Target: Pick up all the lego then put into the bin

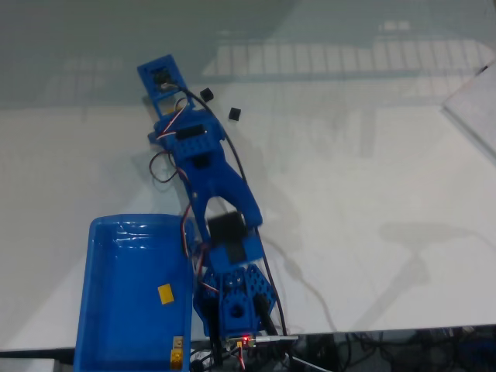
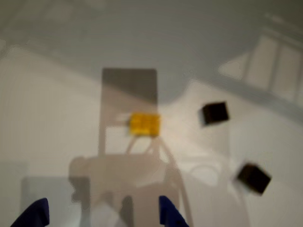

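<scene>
Though the job has begun, most of it is left, as these lines show.

Bin: the blue bin (image 1: 116, 310) sits low on the left of the fixed view, just beside the arm's base.

Done: one yellow lego (image 1: 165, 294) lies flat on the bin floor. A second yellow bit (image 1: 177, 349) sits by the bin's near edge — I cannot tell if it is a brick.

Left: in the wrist view a yellow lego (image 2: 144, 124) lies on the white table (image 2: 47, 118), ahead of the claw. Two black legos (image 2: 214, 113) (image 2: 254, 178) lie off to the right of it, apart from each other. So I think three bricks are not yet in the bin.

Black ones from above: the fixed view shows them (image 1: 206, 94) (image 1: 234, 115) on the table near the arm's far end.

Claw: the gripper (image 2: 102, 215) is spread wide and grasps nothing — two blue tips (image 2: 35, 215) poke up from the bottom of the wrist view with bare table between them.

Next, I think: go down over the yellow brick and pinch it.

Writing: no words, brands or labels can be read anywhere.
</scene>
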Robot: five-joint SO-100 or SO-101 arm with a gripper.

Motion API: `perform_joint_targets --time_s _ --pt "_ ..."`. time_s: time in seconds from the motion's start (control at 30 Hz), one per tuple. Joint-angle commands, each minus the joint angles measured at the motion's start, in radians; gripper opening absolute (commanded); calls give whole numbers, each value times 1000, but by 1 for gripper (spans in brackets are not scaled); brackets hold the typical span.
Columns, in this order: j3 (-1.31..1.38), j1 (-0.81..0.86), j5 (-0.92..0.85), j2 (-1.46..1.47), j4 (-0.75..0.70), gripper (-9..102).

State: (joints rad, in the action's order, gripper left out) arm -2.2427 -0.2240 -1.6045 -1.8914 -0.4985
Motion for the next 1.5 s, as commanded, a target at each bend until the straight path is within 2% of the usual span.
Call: perform_joint_targets --time_s 0.0,0.27,0.6,1.47 --pt "69 41 -26 89 110 30" --pt "262 91 -9 321 140 30" --pt "416 75 -17 460 138 30" --pt "426 31 6 541 118 26"
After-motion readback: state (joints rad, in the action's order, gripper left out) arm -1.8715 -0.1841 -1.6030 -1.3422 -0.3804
